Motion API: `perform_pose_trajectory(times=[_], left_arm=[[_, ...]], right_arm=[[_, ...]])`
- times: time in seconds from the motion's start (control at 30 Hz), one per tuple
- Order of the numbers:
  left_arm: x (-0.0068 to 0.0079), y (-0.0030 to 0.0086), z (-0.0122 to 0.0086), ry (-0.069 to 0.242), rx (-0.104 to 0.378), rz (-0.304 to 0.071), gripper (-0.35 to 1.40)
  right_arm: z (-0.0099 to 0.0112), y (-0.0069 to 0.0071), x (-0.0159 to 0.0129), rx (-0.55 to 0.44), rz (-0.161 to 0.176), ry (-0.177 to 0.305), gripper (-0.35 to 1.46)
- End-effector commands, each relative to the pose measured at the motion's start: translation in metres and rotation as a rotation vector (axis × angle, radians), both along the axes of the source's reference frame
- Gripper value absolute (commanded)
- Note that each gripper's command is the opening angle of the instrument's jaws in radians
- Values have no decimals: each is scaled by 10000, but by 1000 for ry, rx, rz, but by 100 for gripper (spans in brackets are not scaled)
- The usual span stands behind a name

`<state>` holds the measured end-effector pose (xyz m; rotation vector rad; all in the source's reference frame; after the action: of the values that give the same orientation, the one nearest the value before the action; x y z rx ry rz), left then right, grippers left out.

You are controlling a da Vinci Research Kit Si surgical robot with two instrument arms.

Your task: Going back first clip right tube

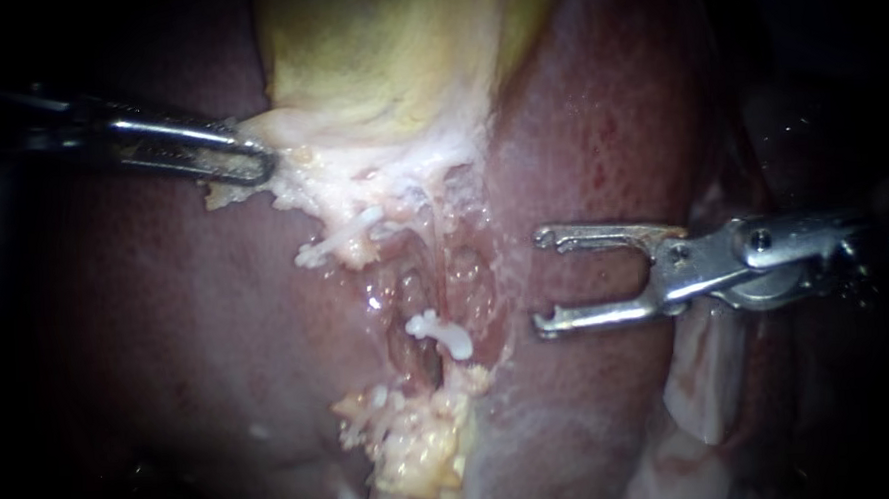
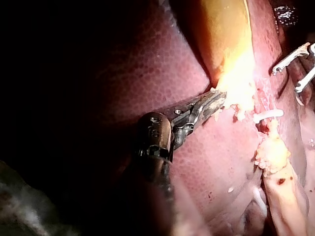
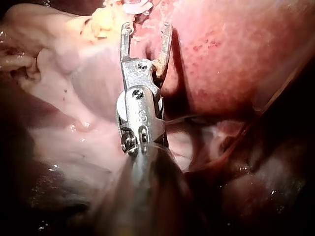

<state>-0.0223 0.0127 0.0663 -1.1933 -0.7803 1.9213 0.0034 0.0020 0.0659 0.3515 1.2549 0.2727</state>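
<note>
Across the whole field, dark red liver (image 1: 609,122), spread wide. Above centre, yellow-green gallbladder (image 1: 386,52), pale tissue (image 1: 306,175) fringing its lower edge. From the right, right instrument (image 1: 543,280), jaws wide apart over the liver, beside the groove. From the left, left instrument (image 1: 256,163), jaws clamped on that pale tissue. Down in the groove, white clip (image 1: 441,333), near the right instrument's lower jaw; second clip (image 1: 342,241) higher up, against the fringe.
</note>
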Motion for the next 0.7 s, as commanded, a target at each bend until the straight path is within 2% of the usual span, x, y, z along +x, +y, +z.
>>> perform_pose_trajectory(times=[0.03, 0.17, 0.37, 0.7], left_arm=[[-3, -1, 3, 2, -2, -1, -35], [-15, -6, 14, 2, -6, 0, -35], [-37, -16, 34, -7, -10, 25, -35], [-39, -17, 35, -9, -10, 28, -35]], right_arm=[[0, 0, -1, 1, -1, 0, 50], [0, 0, -2, -6, -1, 0, 50], [-1, -1, -2, -6, -1, 0, 50], [-2, -2, -3, -5, -5, 2, 50]])
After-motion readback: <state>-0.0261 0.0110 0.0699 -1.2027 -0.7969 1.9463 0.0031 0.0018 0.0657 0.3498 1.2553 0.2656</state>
